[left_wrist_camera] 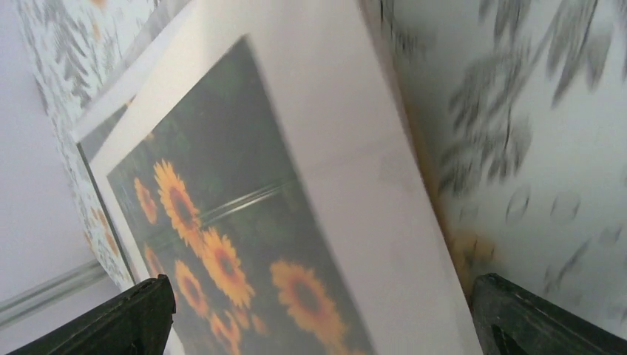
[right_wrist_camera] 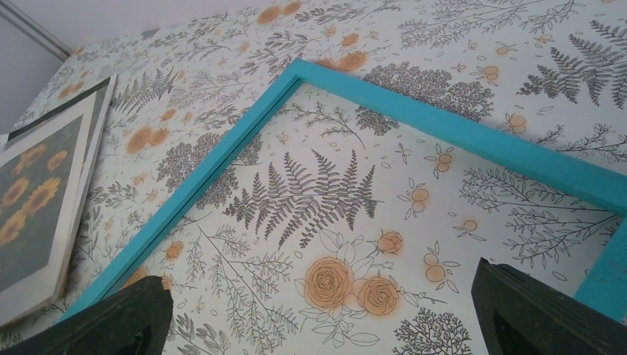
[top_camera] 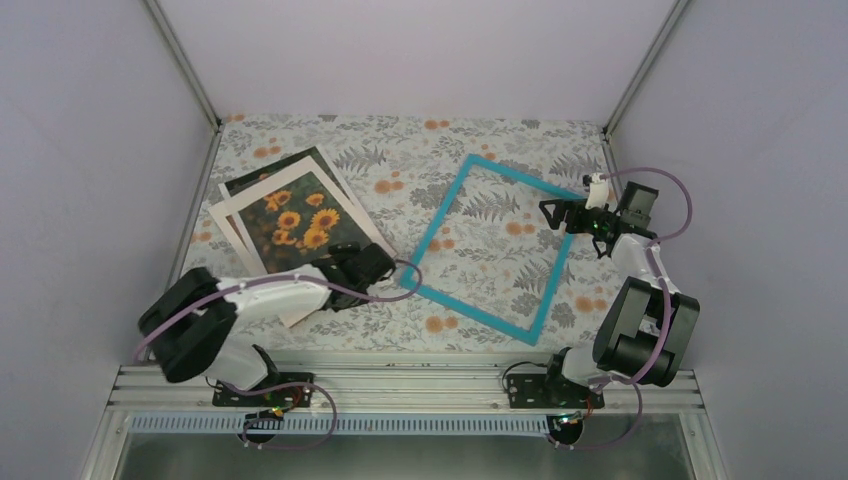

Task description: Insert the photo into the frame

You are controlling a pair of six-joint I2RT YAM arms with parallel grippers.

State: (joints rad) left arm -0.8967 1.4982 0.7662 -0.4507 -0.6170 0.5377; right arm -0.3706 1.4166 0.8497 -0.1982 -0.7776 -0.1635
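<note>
The photo (top_camera: 293,218), sunflowers on dark ground, lies at the left on top of a stack and has a white border. The teal frame (top_camera: 437,223) lies flat at the table's middle-right, with nothing but tablecloth inside it. My left gripper (top_camera: 340,268) is open at the stack's near right corner. In the left wrist view its fingers (left_wrist_camera: 133,318) straddle the photo (left_wrist_camera: 222,244) and its border. My right gripper (top_camera: 550,211) is open and empty over the frame's right side. In the right wrist view it (right_wrist_camera: 319,277) hovers above the cloth inside the frame (right_wrist_camera: 414,111).
A dark sheet edge (top_camera: 285,168) and further white sheets (top_camera: 222,222) stick out from under the stack. The floral tablecloth (top_camera: 400,140) covers the table. Purple walls with metal posts (top_camera: 185,60) close in the left, right and back.
</note>
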